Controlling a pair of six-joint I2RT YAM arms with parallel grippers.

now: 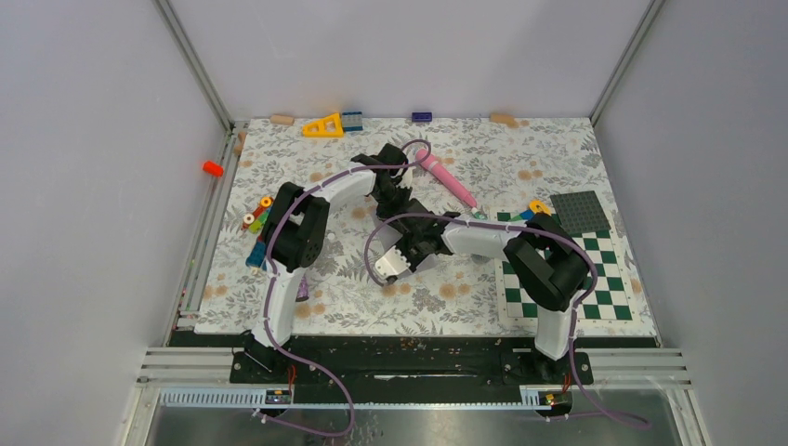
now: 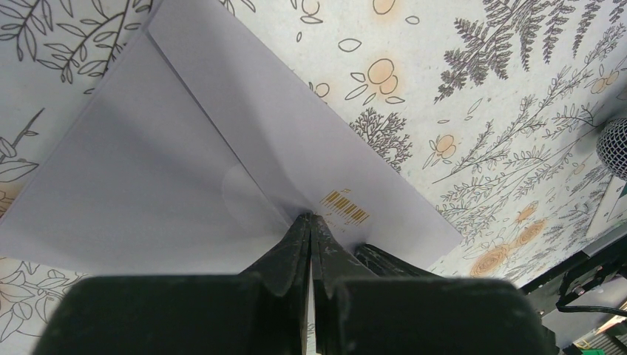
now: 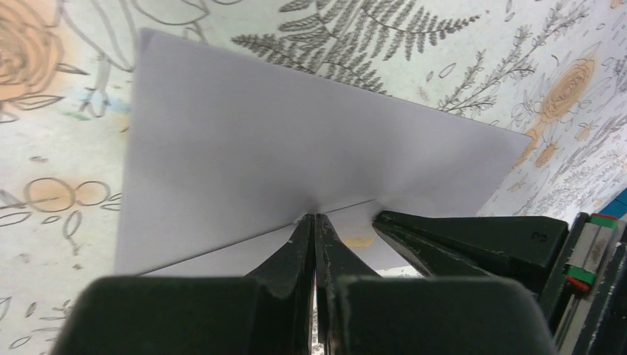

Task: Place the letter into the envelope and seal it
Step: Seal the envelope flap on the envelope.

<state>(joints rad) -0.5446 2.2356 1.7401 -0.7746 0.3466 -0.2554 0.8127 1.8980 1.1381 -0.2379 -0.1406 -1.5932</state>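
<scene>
The pale grey-lavender envelope (image 2: pixel 185 148) lies flat on the floral table cover, its pointed flap folded down over its body, with a gold barcode (image 2: pixel 344 207) near the flap tip. My left gripper (image 2: pixel 312 217) is shut, its tips pressing on the paper at the flap's point. My right gripper (image 3: pixel 316 217) is also shut, with its tips on the envelope (image 3: pixel 244 133) right beside the left one's fingers (image 3: pixel 451 237). Seen from the top camera, both grippers (image 1: pixel 400 200) (image 1: pixel 420 228) meet at mid-table and cover the envelope. The letter is hidden.
A green-and-white checkerboard mat (image 1: pixel 609 279) and a grey studded plate (image 1: pixel 581 209) lie at the right. A pink pen-like piece (image 1: pixel 446 178) lies just behind the grippers. A yellow triangle (image 1: pixel 322 125), small bricks and coloured toys (image 1: pixel 257 218) line the back and left edges.
</scene>
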